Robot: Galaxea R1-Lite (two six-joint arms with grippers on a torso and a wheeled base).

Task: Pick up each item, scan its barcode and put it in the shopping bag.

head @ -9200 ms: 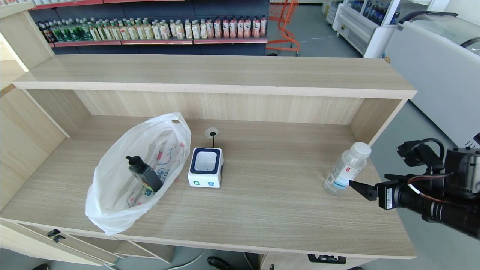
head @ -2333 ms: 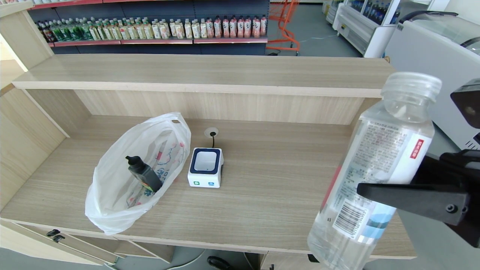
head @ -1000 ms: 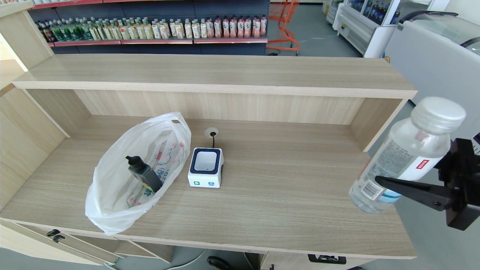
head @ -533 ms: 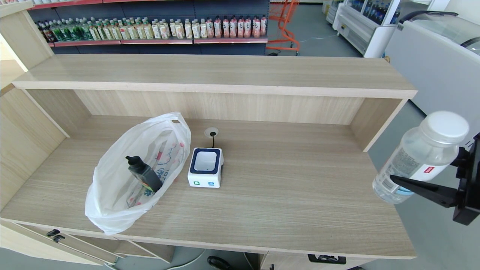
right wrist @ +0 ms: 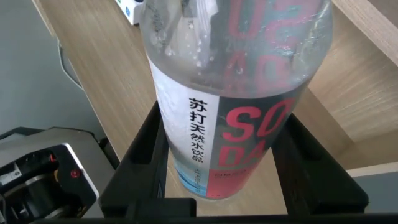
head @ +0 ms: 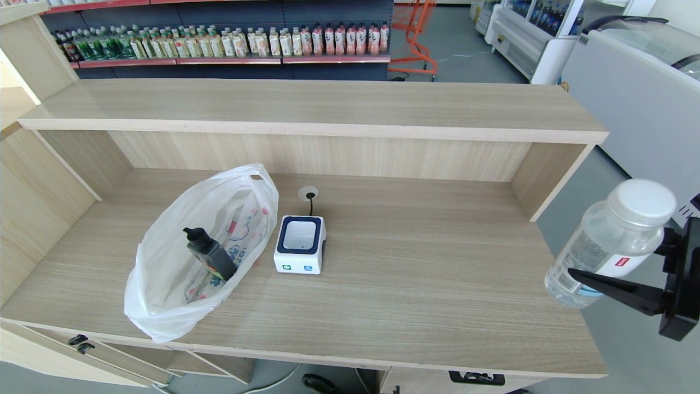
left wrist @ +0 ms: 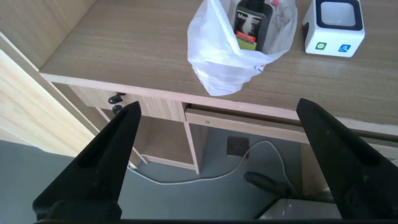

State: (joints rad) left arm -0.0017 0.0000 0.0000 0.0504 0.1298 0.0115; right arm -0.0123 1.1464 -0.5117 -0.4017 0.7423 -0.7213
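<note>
water bottle (head: 607, 246) clamped in right pincer (right wrist: 227, 186) beyond the right end of the desk (head: 415, 284), left pincer (left wrist: 219, 106) spread wide, empty

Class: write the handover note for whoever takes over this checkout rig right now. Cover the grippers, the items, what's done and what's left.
Left gripper: open, empty, in front of the counter's near edge.
Right gripper: shut on the water bottle, held in the air off the counter's right end.
Dark bottle lies in the shopping bag, left of the scanner.
Done: dark bottle bagged.
Left: bring the water bottle over the scanner, then bag it.
</note>
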